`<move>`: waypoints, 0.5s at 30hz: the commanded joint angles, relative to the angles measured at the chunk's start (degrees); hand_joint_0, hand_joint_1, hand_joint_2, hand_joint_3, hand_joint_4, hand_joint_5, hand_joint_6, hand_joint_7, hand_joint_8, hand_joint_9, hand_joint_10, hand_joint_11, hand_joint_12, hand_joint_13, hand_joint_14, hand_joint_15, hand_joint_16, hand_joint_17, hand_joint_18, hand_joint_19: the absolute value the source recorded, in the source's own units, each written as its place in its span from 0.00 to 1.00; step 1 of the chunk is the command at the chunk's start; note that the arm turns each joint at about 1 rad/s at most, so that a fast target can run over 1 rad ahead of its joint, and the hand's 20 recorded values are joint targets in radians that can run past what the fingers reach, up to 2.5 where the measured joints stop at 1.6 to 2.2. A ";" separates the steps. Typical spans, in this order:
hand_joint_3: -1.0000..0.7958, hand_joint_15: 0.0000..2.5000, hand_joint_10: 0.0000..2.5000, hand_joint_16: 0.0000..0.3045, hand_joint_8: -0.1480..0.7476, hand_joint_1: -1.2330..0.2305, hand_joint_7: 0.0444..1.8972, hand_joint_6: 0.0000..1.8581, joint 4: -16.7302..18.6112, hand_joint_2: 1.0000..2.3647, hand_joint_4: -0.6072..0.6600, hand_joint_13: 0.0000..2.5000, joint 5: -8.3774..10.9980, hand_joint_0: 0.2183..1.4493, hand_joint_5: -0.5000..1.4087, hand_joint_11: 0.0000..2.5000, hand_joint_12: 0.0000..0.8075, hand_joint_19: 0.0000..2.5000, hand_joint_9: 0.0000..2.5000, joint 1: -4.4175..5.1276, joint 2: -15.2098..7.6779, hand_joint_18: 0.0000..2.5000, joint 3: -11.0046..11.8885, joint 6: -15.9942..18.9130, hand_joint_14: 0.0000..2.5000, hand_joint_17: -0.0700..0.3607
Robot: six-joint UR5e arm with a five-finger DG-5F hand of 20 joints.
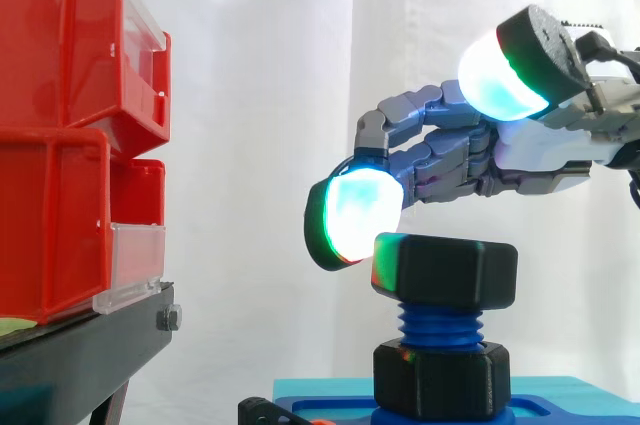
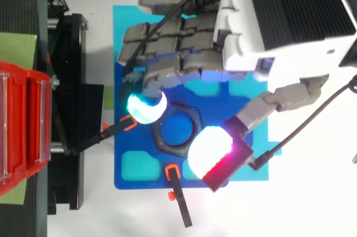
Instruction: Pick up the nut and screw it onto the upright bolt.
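A black hex nut [image 1: 445, 270] sits on top of the upright blue threaded bolt [image 1: 440, 325], and several turns of thread show below it. A second black collar [image 1: 440, 380] rings the bolt's foot on the blue base plate [image 2: 128, 153]. From above the nut [image 2: 157, 132] is a hexagonal ring. My hand [image 1: 540, 155] hovers over it, open, with fingers loosely bent. One glowing fingertip [image 1: 350, 215] hangs at the nut's upper left edge. The thumb pad [image 1: 500, 70] is raised well above the nut. Nothing is held.
Stacked red bins [image 1: 70, 125] stand on a black stand [image 1: 80, 355] at the left, a short gap from the bolt. Two black clamps with orange tips [image 2: 178, 198] [image 2: 106, 134] hold the base plate at its front and left edges.
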 commanded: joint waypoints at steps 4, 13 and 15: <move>0.28 0.00 0.00 0.07 0.42 0.70 0.58 0.27 -0.17 0.00 0.64 0.11 -1.34 0.22 0.20 0.00 0.28 0.00 0.16 -1.63 0.00 0.00 0.00 -0.90 0.00 0.28; 0.28 0.00 0.00 0.07 0.43 0.69 0.62 0.27 -1.40 0.00 0.65 0.12 -1.77 0.22 0.21 0.00 0.27 0.00 0.19 -3.04 0.00 0.00 0.00 -1.43 0.00 0.27; 0.28 0.00 0.00 0.06 0.43 0.69 0.62 0.27 -1.66 0.00 0.65 0.12 -1.86 0.22 0.21 0.00 0.27 0.00 0.19 -3.21 0.00 0.00 0.00 -1.43 0.00 0.27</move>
